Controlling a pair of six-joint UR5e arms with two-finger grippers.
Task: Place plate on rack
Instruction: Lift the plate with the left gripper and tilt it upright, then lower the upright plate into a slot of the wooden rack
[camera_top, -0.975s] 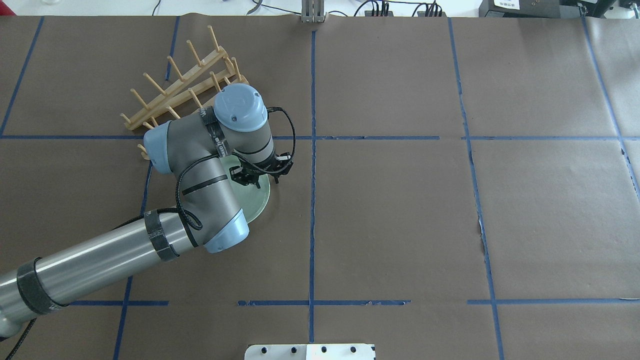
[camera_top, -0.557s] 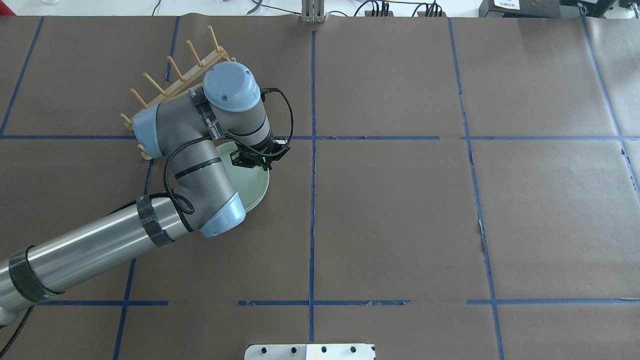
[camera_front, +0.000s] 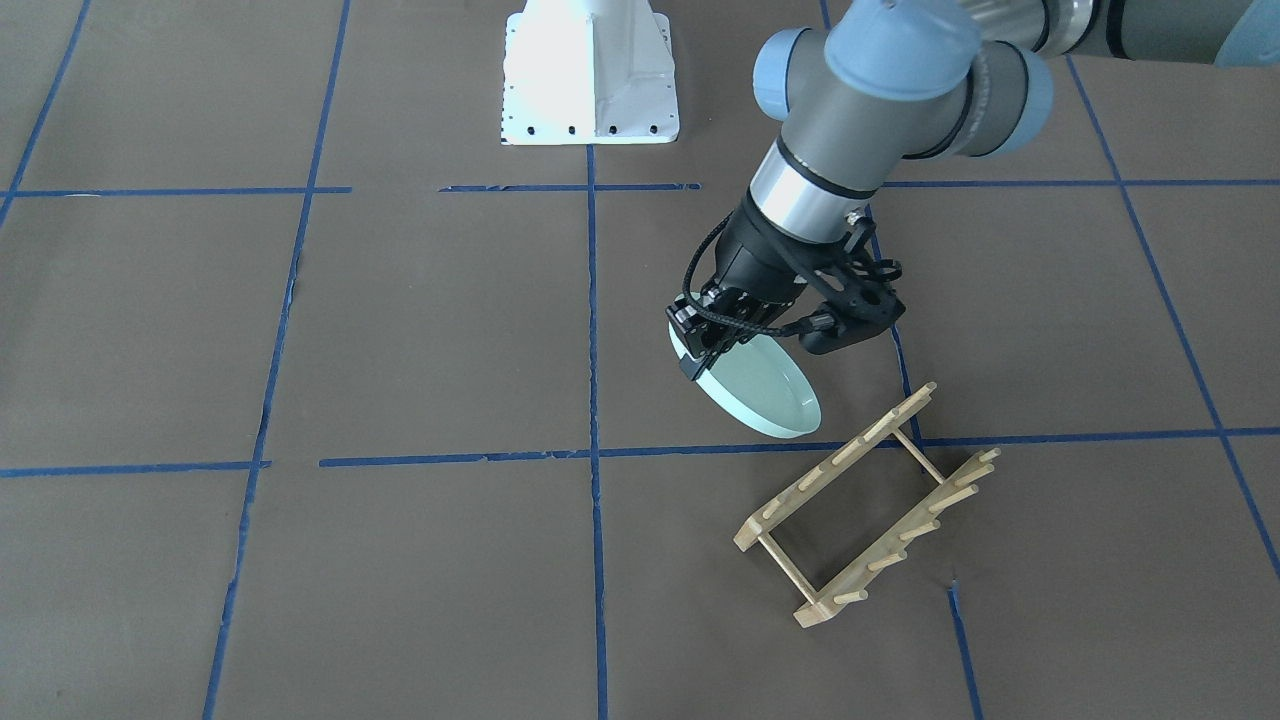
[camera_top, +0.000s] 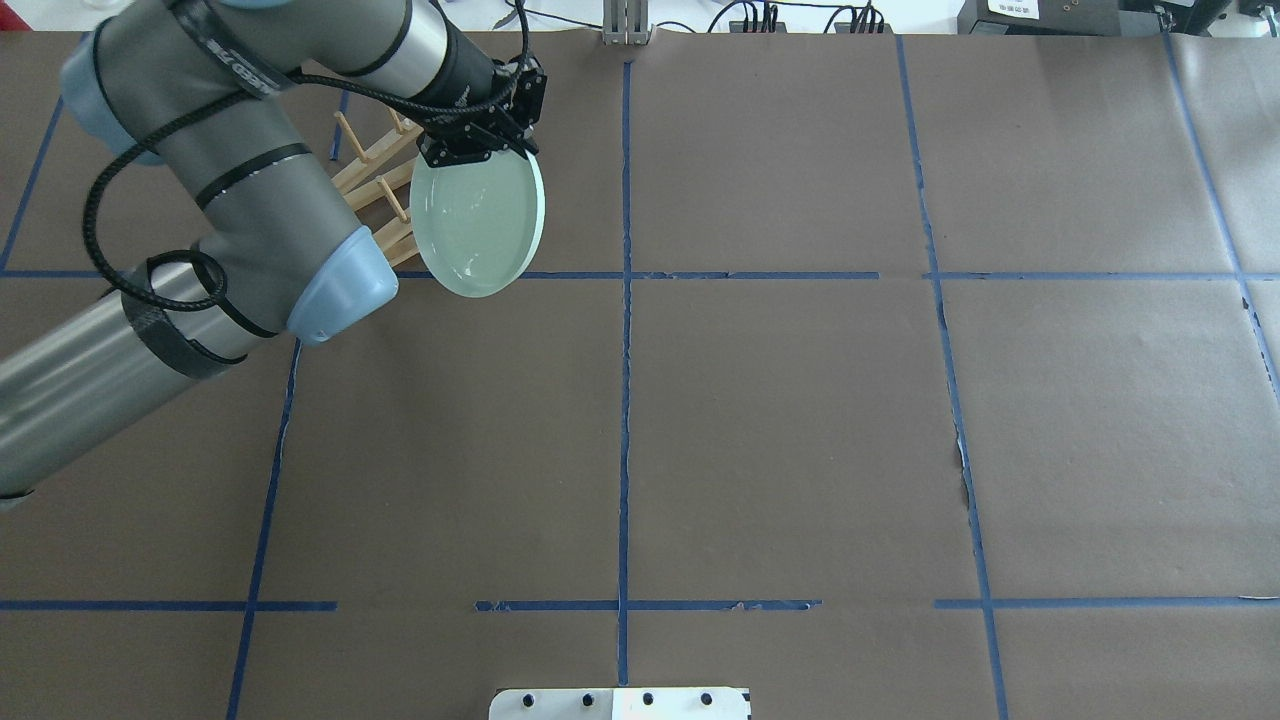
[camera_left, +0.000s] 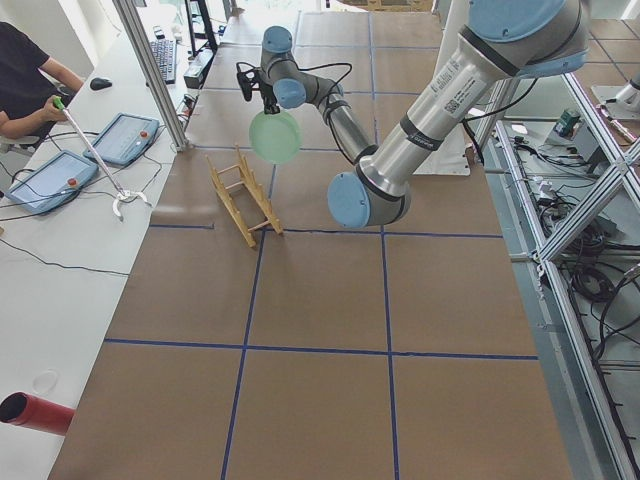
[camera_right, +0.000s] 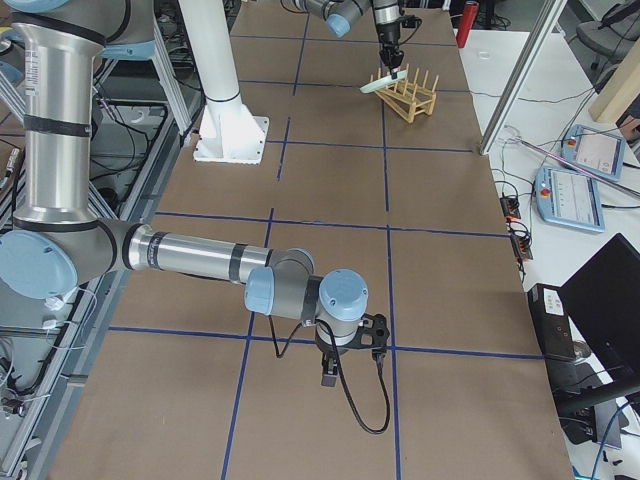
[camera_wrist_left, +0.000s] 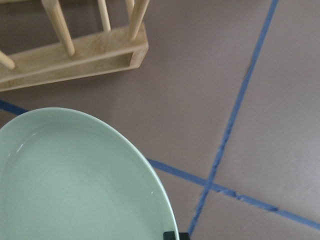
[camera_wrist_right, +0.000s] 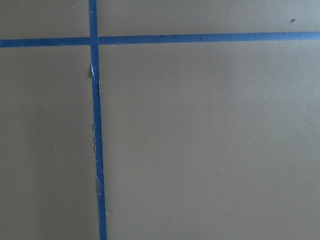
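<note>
Under your left gripper (camera_top: 478, 150), the mint-green plate (camera_top: 478, 225) now hangs clear of the table, tilted and pinched by its rim between the closed-down fingers. A second ago it lay flat on the paper. The lift has brought it beside the wooden dish rack (camera_front: 800, 493), which stands just ahead of the tool, apart from the plate. You probably have only aligning and lowering between pegs left. Your right gripper (camera_right: 330, 372) sits far off; I cannot tell its opening.
</note>
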